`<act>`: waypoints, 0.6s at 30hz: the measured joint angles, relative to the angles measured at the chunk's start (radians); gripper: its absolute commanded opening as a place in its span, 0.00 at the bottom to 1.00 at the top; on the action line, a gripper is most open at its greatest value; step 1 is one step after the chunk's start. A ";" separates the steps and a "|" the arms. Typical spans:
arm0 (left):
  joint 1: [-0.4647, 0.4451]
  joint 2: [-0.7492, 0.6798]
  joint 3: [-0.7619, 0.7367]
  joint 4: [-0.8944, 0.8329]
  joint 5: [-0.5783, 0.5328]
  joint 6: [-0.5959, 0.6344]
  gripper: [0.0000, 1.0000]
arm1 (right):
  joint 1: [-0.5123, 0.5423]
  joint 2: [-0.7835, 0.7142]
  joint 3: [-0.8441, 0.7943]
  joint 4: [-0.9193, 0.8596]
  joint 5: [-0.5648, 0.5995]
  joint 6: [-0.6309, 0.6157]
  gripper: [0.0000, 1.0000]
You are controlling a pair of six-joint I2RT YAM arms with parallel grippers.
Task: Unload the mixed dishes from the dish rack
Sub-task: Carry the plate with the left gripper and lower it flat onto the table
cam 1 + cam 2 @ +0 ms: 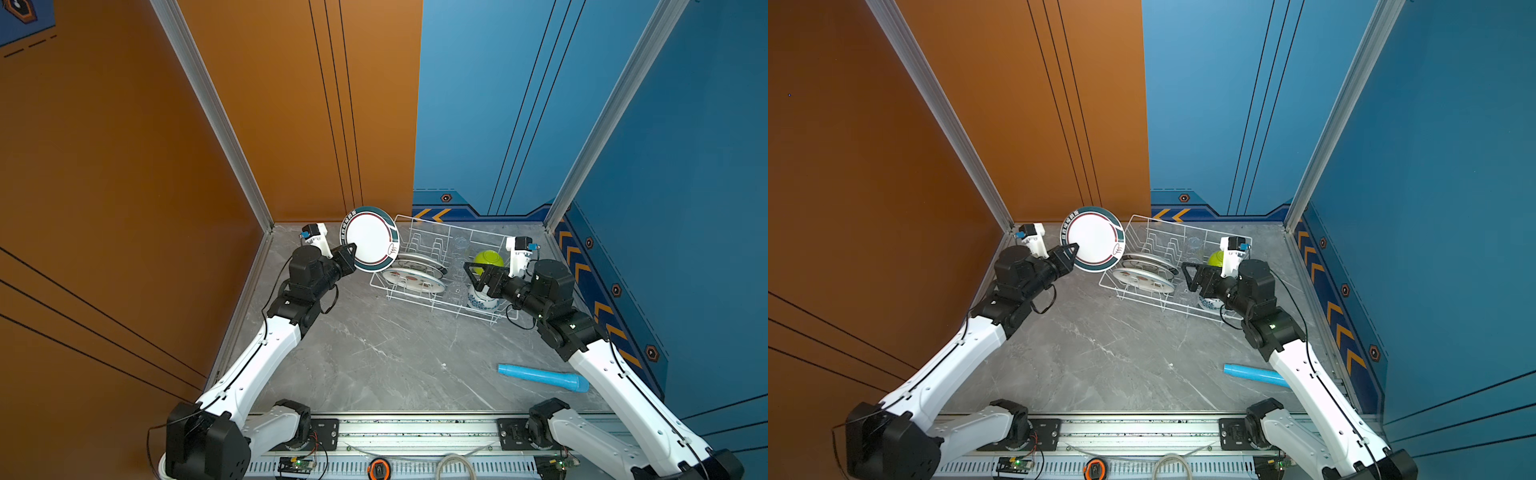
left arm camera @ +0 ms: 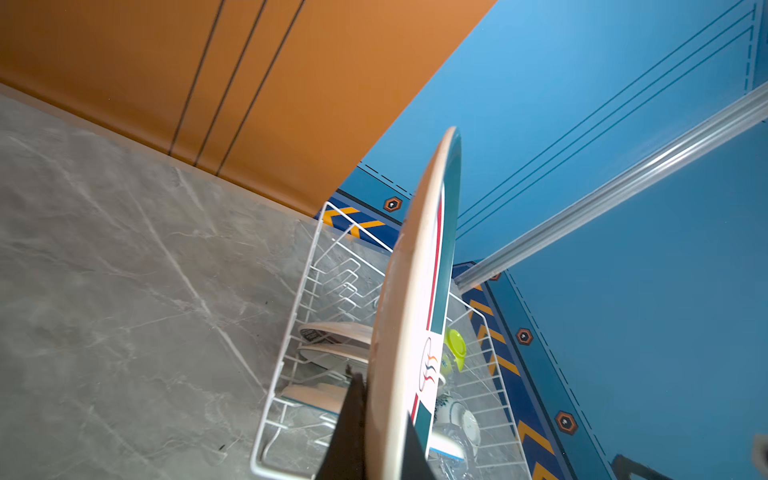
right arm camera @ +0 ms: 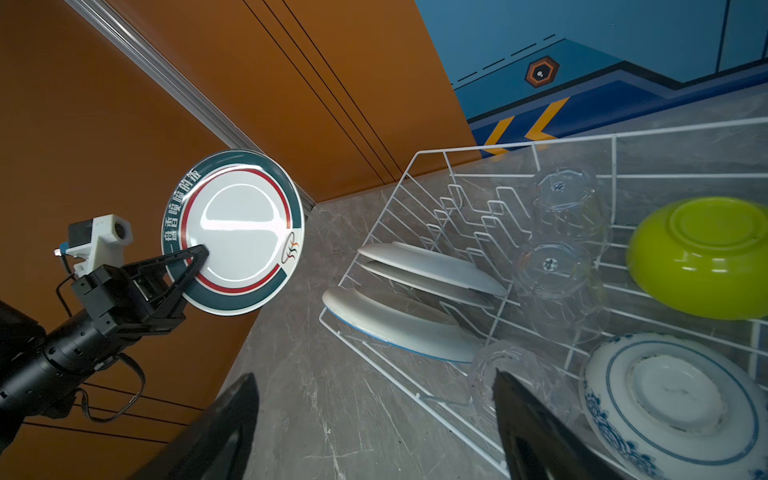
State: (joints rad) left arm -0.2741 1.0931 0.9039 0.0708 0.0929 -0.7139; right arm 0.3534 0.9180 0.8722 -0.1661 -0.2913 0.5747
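Note:
My left gripper (image 1: 351,251) is shut on the rim of a dark-rimmed white plate (image 1: 370,239), held on edge in the air just left of the white wire dish rack (image 1: 419,222). In the left wrist view the plate (image 2: 415,311) sits between both fingers. The rack holds a watermelon-print plate (image 1: 411,280), a second plate (image 3: 424,266), clear glass cups (image 3: 552,266), a lime-green bowl (image 3: 702,257) upside down and a blue-patterned white bowl (image 3: 669,399). My right gripper (image 3: 374,374) hovers open over the rack's near side, one finger above a glass cup (image 3: 490,365), holding nothing.
A light blue tube (image 1: 542,377) lies on the grey marble table (image 1: 374,353) at the front right, beside my right arm. The orange wall stands close behind the held plate, and the blue wall runs along the right of the rack.

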 measured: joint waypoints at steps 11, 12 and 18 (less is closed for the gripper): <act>0.114 -0.171 -0.077 -0.206 -0.162 0.018 0.00 | 0.026 -0.117 -0.066 -0.090 0.060 0.008 0.92; 0.130 -0.173 -0.087 -0.220 -0.161 0.018 0.00 | 0.026 -0.117 -0.066 -0.097 0.061 0.005 0.92; 0.248 -0.198 -0.150 -0.294 -0.153 0.010 0.00 | 0.026 -0.123 -0.070 -0.122 0.061 0.005 0.92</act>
State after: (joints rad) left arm -0.0261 0.8955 0.7536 -0.2230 -0.0601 -0.7040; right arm 0.3790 0.7948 0.8024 -0.2882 -0.2302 0.5797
